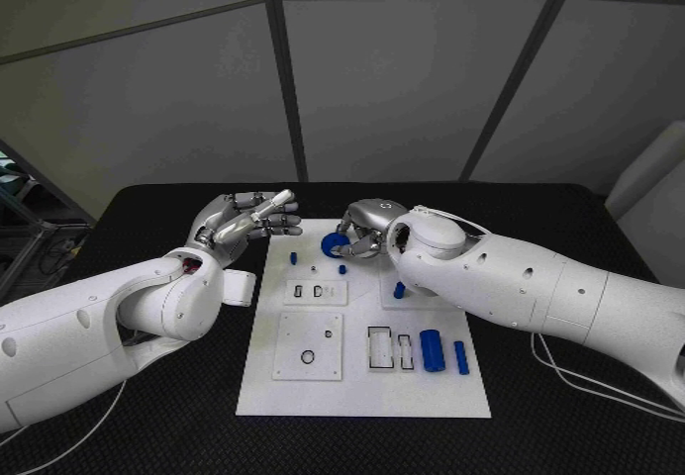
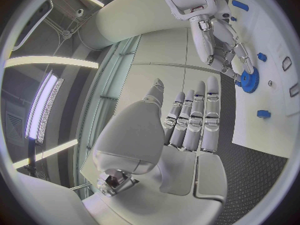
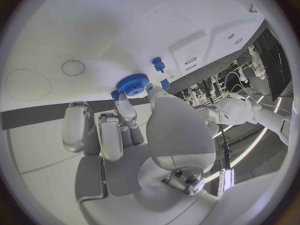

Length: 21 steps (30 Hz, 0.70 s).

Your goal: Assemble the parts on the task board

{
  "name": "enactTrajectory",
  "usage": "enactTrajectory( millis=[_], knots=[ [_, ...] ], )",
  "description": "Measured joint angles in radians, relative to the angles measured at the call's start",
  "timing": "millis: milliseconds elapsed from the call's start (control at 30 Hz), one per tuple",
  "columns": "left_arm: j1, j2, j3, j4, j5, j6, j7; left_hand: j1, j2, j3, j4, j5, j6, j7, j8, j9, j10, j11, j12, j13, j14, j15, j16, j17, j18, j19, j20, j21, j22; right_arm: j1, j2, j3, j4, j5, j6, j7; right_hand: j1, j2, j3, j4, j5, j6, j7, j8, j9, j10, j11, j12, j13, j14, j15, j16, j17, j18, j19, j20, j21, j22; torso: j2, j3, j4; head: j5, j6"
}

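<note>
My right hand (image 1: 368, 230) is pinching the blue gear (image 1: 337, 247) at the task board (image 1: 364, 396)'s far edge, probably over its peg. My left hand (image 1: 245, 223) is hovering empty, fingers apart, just beside.

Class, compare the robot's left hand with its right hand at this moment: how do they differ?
The right hand holds the blue gear at the far end of the task board; the left hand holds nothing. The left hand's fingers are straight and apart beside the board; the right hand's curl around the gear. Both are silver.

Head view: right hand (image 1: 365, 230) covers a small part of the blue gear (image 1: 336, 246); right forearm hides part of the task board (image 1: 364, 396).
</note>
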<state>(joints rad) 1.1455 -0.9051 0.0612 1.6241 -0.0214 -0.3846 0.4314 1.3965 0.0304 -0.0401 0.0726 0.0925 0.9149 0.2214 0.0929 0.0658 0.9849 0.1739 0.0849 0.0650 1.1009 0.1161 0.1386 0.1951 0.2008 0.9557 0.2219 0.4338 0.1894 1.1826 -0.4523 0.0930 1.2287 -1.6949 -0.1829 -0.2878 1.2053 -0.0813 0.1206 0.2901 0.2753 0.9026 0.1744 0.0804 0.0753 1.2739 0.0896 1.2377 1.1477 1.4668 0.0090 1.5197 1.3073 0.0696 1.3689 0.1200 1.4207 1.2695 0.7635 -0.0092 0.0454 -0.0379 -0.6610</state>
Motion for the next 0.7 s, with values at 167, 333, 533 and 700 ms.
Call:
enactTrajectory(
  millis=[167,333,533,700],
  knots=[
    [0.0,-0.001,0.0,-0.001,0.0,0.0,-0.001,0.0,0.0,-0.001,-0.001,0.0,0.0,0.0,0.0,0.0,0.0,0.0,-0.002,0.0,0.0,0.0,0.0,0.0,0.0,0.0,0.0,0.0,0.0,0.0,-0.029,0.0,0.024,0.01,-0.022,0.001,-0.004,0.004,0.009,-0.003,0.011,0.01,-0.002,0.0,0.002,0.0,0.0,0.008,0.007,0.0,0.0,0.0,0.0,0.0,0.0,0.0,0.0,0.001,0.0,0.0,0.0,0.0,0.0],
    [0.0,-0.006,0.0,-0.002,0.0,0.0,-0.001,0.0,0.0,-0.001,-0.001,0.0,0.0,0.0,0.0,0.0,0.0,0.0,-0.002,0.0,-0.004,0.004,0.0,0.0,0.0,0.0,0.0,0.0,0.0,-0.002,-0.087,-0.001,0.07,0.044,-0.134,0.03,0.068,-0.008,0.04,-0.034,0.039,0.013,-0.005,0.0,0.002,-0.002,-0.002,0.001,0.0,0.0,0.0,-0.013,0.0,0.0,-0.02,0.001,-0.01,-0.035,-0.001,0.0006,-0.0019,0.002,0.001],
    [0.0,-0.012,0.0,-0.005,0.0,0.0,-0.001,0.0,0.0,0.001,-0.003,0.0,0.0,0.0,0.0,0.0,0.0,0.0,-0.002,0.0,-0.006,0.006,-0.005,0.001,-0.001,-0.007,0.0,0.0,0.0,-0.001,-0.206,0.0,0.142,0.14,-0.242,0.122,0.125,-0.034,0.051,-0.05,-0.014,0.024,-0.009,-0.006,0.002,-0.006,-0.006,-0.003,-0.005,0.0,0.0,-0.021,0.001,0.0,-0.033,-0.004,-0.027,-0.057,-0.003,0.002,-0.0084,0.001,0.005],
    [0.0,-0.016,0.0,-0.012,0.0,0.0,0.0,0.0,0.0,-0.001,-0.007,0.0,0.0,0.0,0.0,0.0,0.0,0.0,-0.002,0.0,-0.007,0.007,-0.005,0.001,-0.001,-0.011,0.003,0.0,0.0,-0.001,-0.315,-0.001,0.178,0.246,-0.26,0.22,0.182,-0.05,0.045,-0.081,-0.006,0.037,-0.013,-0.006,0.003,-0.009,-0.009,-0.004,-0.008,0.0,0.0,-0.025,0.001,0.0,-0.042,-0.006,-0.032,-0.07,-0.005,0.0052,-0.0171,0.001,0.012]
  ],
)
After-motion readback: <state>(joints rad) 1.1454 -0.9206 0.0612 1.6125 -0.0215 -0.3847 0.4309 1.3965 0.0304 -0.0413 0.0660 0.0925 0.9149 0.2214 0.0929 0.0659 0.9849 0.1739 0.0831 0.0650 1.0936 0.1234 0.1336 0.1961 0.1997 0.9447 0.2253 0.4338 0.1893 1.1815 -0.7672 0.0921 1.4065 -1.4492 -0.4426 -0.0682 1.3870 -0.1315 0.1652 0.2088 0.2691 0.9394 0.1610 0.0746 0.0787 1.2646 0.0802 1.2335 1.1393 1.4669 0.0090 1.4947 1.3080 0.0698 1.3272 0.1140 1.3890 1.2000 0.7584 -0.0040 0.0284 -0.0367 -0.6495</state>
